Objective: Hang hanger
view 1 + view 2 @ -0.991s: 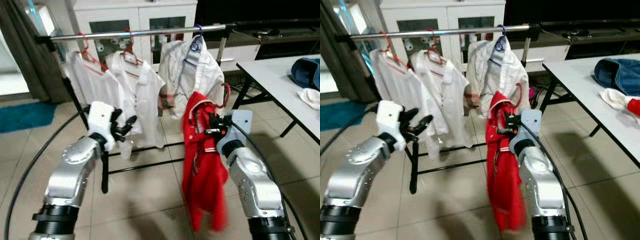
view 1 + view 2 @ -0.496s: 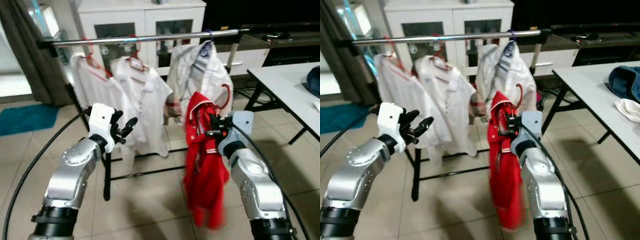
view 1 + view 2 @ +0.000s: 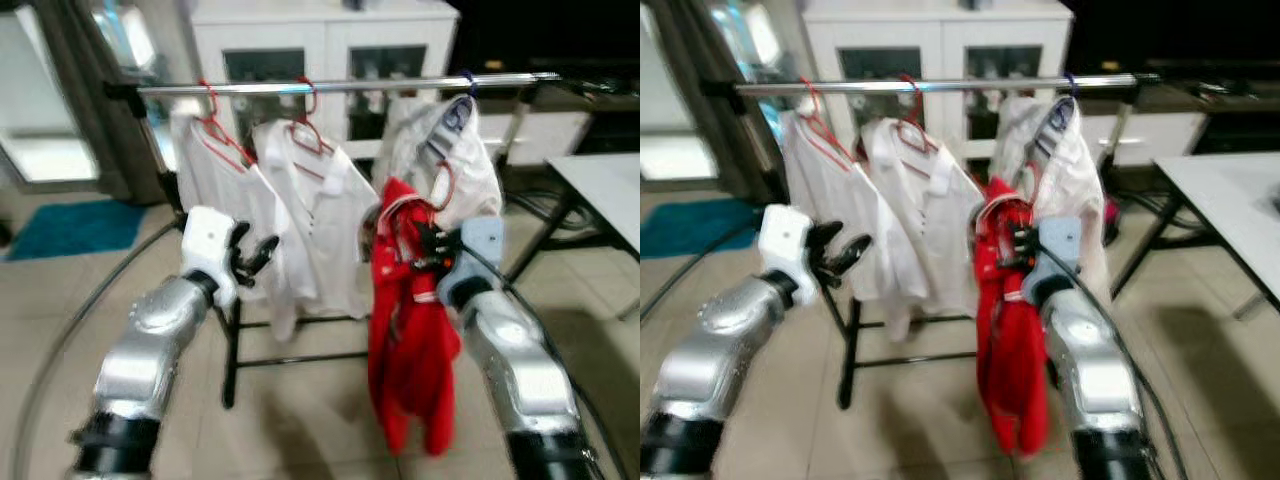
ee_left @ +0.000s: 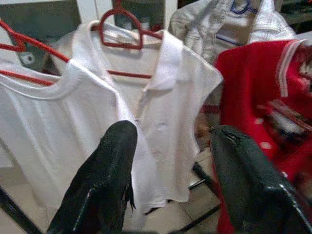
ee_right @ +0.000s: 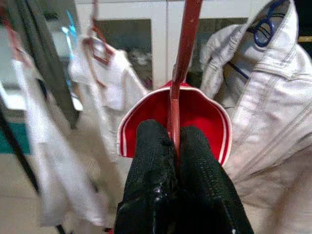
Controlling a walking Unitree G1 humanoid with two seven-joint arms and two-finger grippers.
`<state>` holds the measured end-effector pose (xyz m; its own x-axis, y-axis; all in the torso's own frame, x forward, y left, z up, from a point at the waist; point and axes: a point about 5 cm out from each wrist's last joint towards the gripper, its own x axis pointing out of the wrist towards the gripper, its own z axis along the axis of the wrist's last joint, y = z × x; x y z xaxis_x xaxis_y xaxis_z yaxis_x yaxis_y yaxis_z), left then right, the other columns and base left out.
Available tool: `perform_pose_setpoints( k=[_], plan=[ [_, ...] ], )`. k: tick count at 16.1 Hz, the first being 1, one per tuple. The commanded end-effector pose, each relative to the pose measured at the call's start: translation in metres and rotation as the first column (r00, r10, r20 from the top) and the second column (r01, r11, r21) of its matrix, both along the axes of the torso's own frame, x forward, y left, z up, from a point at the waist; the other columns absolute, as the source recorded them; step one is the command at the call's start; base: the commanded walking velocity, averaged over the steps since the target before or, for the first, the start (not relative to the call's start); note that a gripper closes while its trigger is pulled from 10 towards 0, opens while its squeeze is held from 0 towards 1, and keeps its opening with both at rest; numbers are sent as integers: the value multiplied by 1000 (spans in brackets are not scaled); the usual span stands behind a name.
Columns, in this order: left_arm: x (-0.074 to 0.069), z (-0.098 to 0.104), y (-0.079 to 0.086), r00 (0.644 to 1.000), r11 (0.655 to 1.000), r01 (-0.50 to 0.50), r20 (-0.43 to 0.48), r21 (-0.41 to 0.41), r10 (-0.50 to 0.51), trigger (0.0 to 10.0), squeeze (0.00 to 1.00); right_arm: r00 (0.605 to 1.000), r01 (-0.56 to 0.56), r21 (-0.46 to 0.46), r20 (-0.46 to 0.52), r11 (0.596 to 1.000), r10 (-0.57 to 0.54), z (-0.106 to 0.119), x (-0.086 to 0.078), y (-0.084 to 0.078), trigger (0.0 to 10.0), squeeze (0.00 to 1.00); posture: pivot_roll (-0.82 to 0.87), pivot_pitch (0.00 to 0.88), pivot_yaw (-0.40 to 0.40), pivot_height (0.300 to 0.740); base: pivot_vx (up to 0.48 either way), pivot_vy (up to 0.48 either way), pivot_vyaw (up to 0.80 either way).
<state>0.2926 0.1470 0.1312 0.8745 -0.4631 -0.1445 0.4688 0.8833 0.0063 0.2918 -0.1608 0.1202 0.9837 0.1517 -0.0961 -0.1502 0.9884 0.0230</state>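
While the right gripper [image 5: 176,146] pinches the stem of a red hanger [image 5: 181,73] between its two black fingers [image 5: 148,161], pressed together on it, a red shirt [image 3: 410,330] hangs down from that hanger in front of the right arm [image 3: 515,360]; the hanger's hook [image 3: 442,185] curls up beside the gripper, below the rail [image 3: 340,86] and apart from it, just in front of the pale jacket [image 3: 450,150] at the rail's right end; two white shirts [image 3: 300,220] hang on red hangers further left along the same rail. The left gripper [image 4: 170,146] is raised in front of the white shirts with its fingers [image 4: 109,165] spread wide and nothing between them; the left arm [image 3: 150,350] reaches up from the lower left. A white cabinet [image 3: 320,40] with glass doors stands behind the rack; a white table [image 3: 1230,200] edges in on the right; a blue mat [image 3: 75,225] lies on the tiled floor [image 3: 300,420] to the left. Both head views are somewhat blurred.
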Motion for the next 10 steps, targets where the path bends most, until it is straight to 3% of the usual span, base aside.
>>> perform_pose_setpoints(
  k=[1,5,8,10],
  plan=[
    [1,4,10,999,999,-28,21,28,28,10000,0,996,-25,10,83,1000,24,17,4,8,10000,0,-67,0,6,740,349,0,0],
    [1,4,9,1000,999,-16,20,38,15,10000,0,995,-32,-27,96,999,34,18,5,5,10000,0,-67,0,9,740,349,0,0],
    [0,3,9,1000,999,-5,18,49,4,10000,0,984,-139,-119,95,983,151,23,4,5,10000,0,-66,0,10,740,351,0,0],
    [-1,2,8,1000,998,16,12,65,-17,10000,0,947,-310,-174,34,935,320,24,-4,5,10000,0,-65,0,11,740,349,0,0]
  ],
)
